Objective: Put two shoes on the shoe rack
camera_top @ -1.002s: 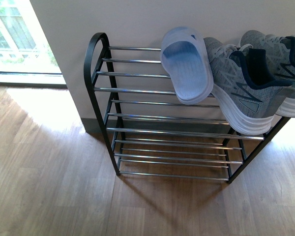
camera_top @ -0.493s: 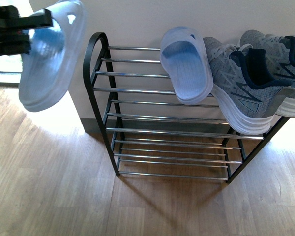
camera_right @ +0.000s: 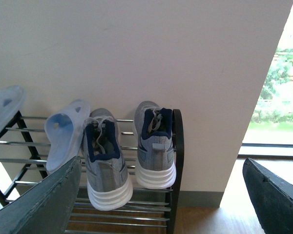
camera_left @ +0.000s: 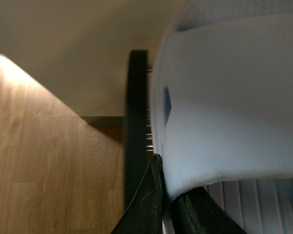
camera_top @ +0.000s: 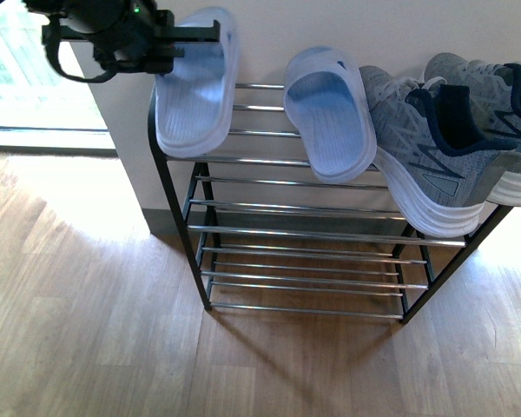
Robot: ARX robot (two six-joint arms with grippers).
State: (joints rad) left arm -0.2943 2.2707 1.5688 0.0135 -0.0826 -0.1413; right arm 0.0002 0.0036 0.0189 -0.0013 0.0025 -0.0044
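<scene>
Front view: we see our left gripper point(camera_top: 210, 33) at the far left, its fingers pinched on the strap edge of a pale blue slide point(camera_top: 195, 82), which lies over the left end of the rack's point(camera_top: 178, 187) top bars. A second slide point(camera_top: 330, 113) lies on the same tier to its right, apart from it. Just right of that one sit two grey sneakers point(camera_top: 421, 148), heels toward us, side by side at the right end. From the right wrist camera, our right gripper point(camera_right: 161, 207) hangs well back from the rack, its fingers spread wide and holding nothing.
</scene>
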